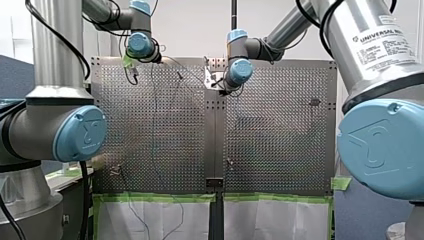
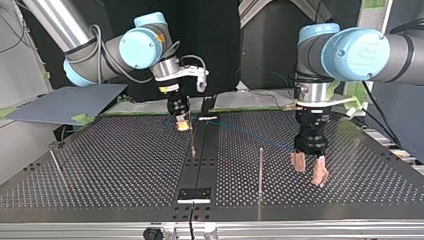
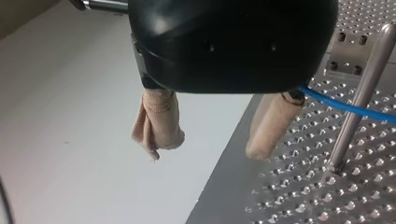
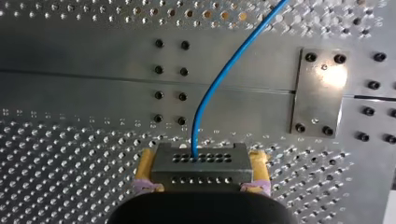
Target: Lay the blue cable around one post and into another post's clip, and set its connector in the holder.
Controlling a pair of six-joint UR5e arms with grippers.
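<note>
The right arm's gripper (image 4: 201, 176) has its yellow pads (image 4: 145, 164) clamped on either side of a small grey metal connector block with rows of holes (image 4: 201, 159). It is a firm pinch, with the block squarely between the fingers. The thin blue cable (image 4: 218, 79) rises out of the block's top face and curves away over the silver perforated table (image 4: 70, 177), passing close beside a small rectangular metal plate bolted at its four corners (image 4: 320, 91).

In the top view, that gripper (image 2: 183, 125) sits low at the far side of the board, near the dark centre strip. The blue line (image 2: 250, 132) runs faintly from there towards the view's right.

Over there is the left arm's black gripper (image 2: 309, 173). Its beige-wrapped fingers (image 2: 299, 162) are spread apart with nothing between them, and it hangs just above the holes, near a slim upright metal post (image 2: 260, 170).

The left wrist camera shows the gripper (image 3: 208, 150) the same way: two cloth-wrapped fingers (image 3: 159, 121) are held wide with nothing between them. The cable (image 3: 327, 97) slips out from behind one finger and crosses a leaning-looking steel post (image 3: 376, 60) planted in the board. Whether the cable touches that post cannot be told.
</note>
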